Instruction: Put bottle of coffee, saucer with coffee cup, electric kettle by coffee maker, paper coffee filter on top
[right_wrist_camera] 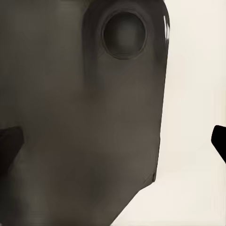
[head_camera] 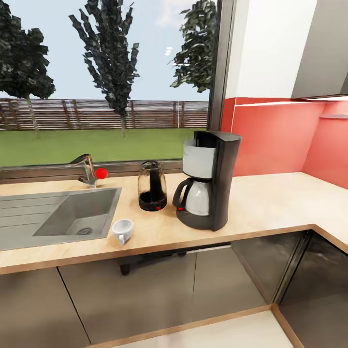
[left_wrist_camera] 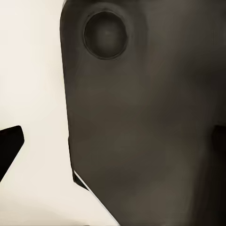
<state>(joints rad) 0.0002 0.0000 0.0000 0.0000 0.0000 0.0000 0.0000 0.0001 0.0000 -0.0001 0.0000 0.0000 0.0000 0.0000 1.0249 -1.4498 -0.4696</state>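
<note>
Where the counter (head_camera: pixel 270 203) starts at the far left, we see a sink (head_camera: pixel 77 212) sunk into it with a tap (head_camera: pixel 87 170) behind. Just right of the sink, near the front edge, the coffee cup (head_camera: pixel 123 231) stands upright. Farther back stands the electric kettle (head_camera: pixel 152 186), and just right of it the coffee maker (head_camera: pixel 209 180). Open counter runs rightward to the corner. Both wrist views face a dark panel, with dark finger tips at the edges; whether our fingers are clenched or released, we cannot tell.

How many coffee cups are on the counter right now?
1: a white coffee cup stands upright near the countertop's front edge, right of the sink. Others may be out of frame.
</note>
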